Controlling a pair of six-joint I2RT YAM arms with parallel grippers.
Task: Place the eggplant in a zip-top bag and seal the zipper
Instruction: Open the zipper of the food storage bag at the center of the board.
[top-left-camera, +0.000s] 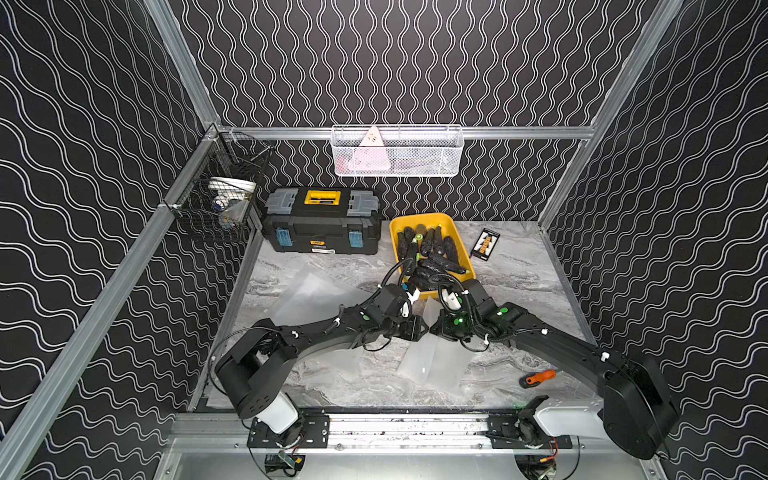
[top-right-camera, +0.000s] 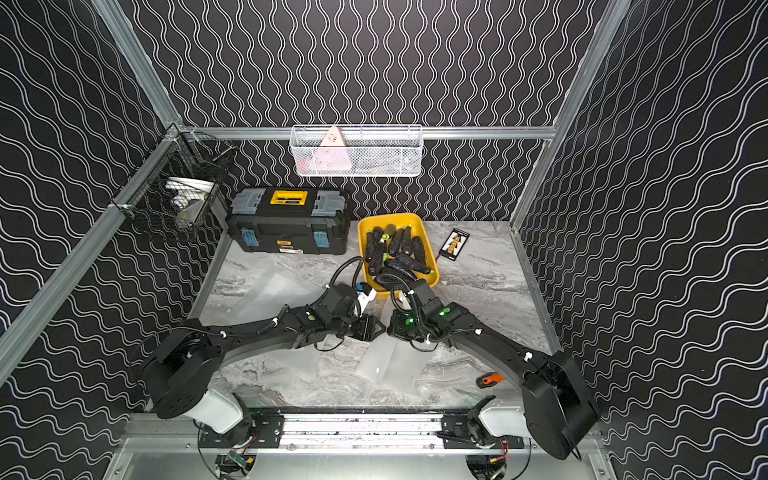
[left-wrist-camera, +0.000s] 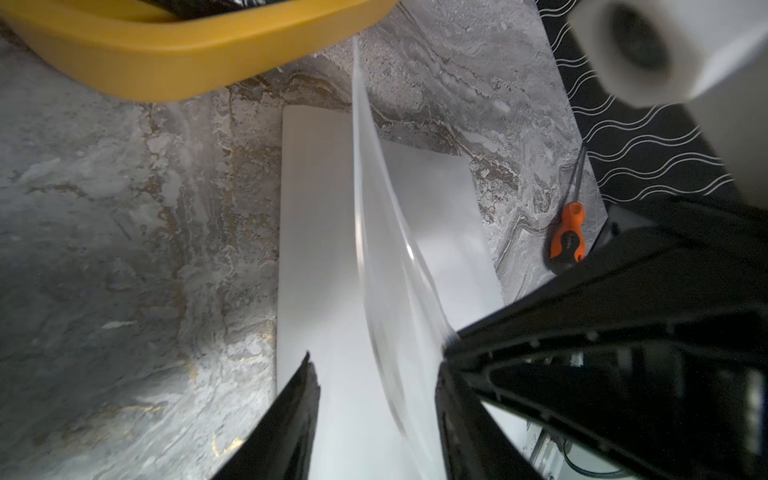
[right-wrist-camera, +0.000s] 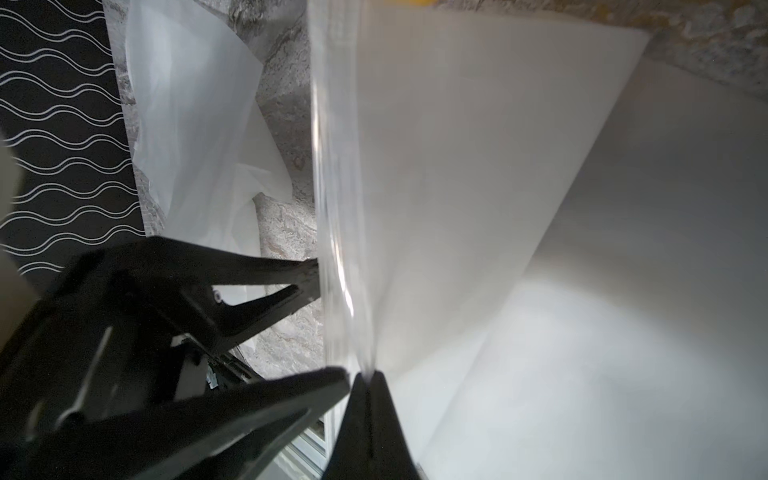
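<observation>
Both arms are extended forward and inward from their bases, so that the grippers are brought nearly tip to tip at the middle. The left gripper (top-left-camera: 423, 328) is pointed toward the right gripper (top-left-camera: 434, 328), and each is angled downward. The left jaws are held apart, and the raised edge of the bag (left-wrist-camera: 324, 249) is passed between them unclamped. The right jaws are pressed together on that same edge, as is seen in the right wrist view.
</observation>
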